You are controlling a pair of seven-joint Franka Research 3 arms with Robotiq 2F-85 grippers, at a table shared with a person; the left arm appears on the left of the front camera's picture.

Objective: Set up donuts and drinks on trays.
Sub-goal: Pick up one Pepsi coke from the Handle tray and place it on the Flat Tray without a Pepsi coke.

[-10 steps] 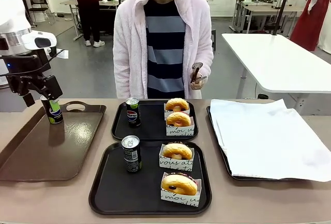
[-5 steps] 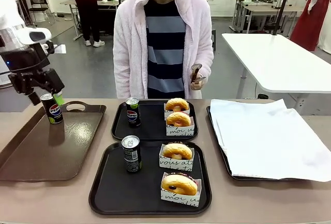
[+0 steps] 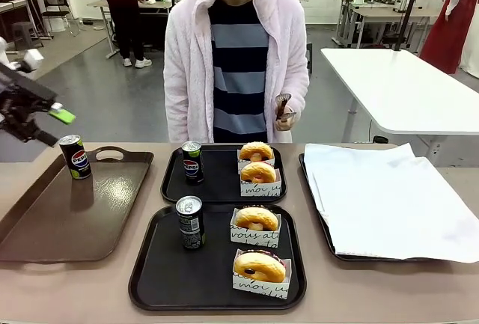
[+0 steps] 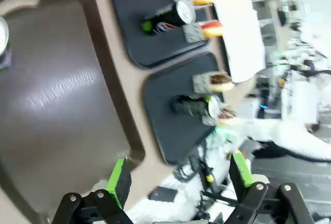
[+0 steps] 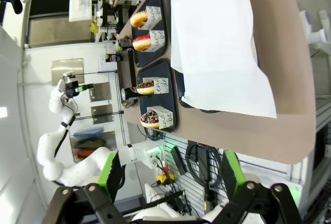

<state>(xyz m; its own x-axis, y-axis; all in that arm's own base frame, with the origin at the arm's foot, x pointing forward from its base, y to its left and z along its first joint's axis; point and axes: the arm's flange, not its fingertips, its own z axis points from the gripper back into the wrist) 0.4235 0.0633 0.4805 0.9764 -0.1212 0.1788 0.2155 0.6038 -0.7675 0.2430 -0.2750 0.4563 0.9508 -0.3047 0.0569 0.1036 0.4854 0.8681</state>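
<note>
Two black trays (image 3: 168,182) (image 3: 150,279) lie mid-table, one behind the other. Each carries a soda can (image 3: 192,161) (image 3: 190,221) and two boxed donuts (image 3: 259,172) (image 3: 260,266). A third can (image 3: 75,156) stands on the brown handled tray (image 3: 67,219) at the left. My left gripper (image 3: 54,127) hangs open up and to the left of that can, apart from it. In the left wrist view its green pads (image 4: 120,182) stand wide above the brown tray (image 4: 62,89), holding nothing. My right gripper (image 5: 170,175) is open too, far back from the trays (image 5: 164,79).
A tray lined with white paper (image 3: 389,197) fills the table's right side. The person stands at the far edge holding tongs (image 3: 284,105) in one hand. A white table (image 3: 404,84) stands behind at the right.
My left gripper has lifted off the can on the brown tray and swung up and to the left. The can stays upright where it stood.
</note>
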